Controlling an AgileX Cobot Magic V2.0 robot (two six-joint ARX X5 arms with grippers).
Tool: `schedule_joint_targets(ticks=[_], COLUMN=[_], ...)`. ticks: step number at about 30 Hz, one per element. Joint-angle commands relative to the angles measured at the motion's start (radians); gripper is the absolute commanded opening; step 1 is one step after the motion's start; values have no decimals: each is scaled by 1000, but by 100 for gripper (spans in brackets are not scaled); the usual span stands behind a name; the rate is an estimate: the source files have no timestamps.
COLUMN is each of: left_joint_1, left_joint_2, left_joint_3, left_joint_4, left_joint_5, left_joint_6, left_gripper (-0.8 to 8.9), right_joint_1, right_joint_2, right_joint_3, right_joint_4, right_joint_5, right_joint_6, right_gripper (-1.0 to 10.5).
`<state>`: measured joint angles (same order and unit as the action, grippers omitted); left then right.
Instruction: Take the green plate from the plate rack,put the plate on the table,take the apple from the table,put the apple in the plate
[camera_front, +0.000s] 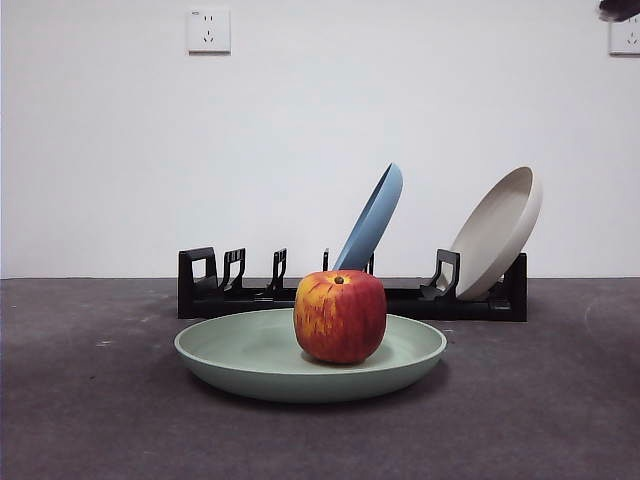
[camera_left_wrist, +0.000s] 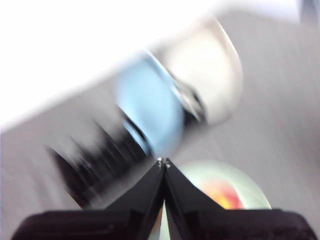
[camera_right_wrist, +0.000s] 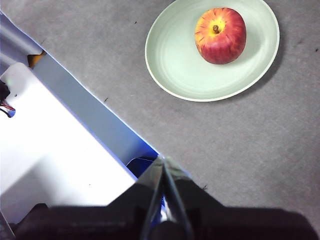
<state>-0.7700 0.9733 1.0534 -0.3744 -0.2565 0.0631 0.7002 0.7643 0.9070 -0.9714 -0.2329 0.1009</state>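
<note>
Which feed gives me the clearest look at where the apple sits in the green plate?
The right wrist view: it looks down sharply on the apple resting inside the green plate, off-centre toward one rim. The front view shows the apple large and sharp but level, hiding its depth in the plate. The left wrist view is blurred, with the apple partly behind the closed jaws.

The front view looks level and close across the table (camera_front: 90, 420). The left wrist view, blurred, looks mostly across the table, and the right wrist view looks down from above. All three share the green plate (camera_front: 240, 360) (camera_left_wrist: 250, 187) (camera_right_wrist: 175, 60) holding the apple (camera_front: 340, 315) (camera_left_wrist: 225, 195) (camera_right_wrist: 220, 35).
</note>
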Motion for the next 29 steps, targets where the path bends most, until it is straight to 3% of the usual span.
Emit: schedule_joint_targets(ticks=[1, 4, 13, 20, 29], left_joint_1=[163, 299, 583, 691, 719], left_joint_2=[-98, -207, -550, -737, -853], left_joint_3=[-72, -154, -510, -769, -976], left_joint_4=[133, 235, 409, 416, 409], left_joint_5=[105, 159, 152, 154, 154], left_joint_6=[20, 20, 41, 40, -34], left_gripper=[-2, -2, -2, -2, -2], right_joint_1=[2, 2, 2, 2, 2], right_joint_2=[0, 0, 0, 0, 0], right_joint_3=[0, 0, 0, 0, 0], right_joint_4=[5, 5, 5, 5, 5], right_joint_5=[0, 0, 0, 0, 0], right_joint_6=[6, 6, 6, 6, 6], right_gripper=[2, 2, 2, 2, 2])
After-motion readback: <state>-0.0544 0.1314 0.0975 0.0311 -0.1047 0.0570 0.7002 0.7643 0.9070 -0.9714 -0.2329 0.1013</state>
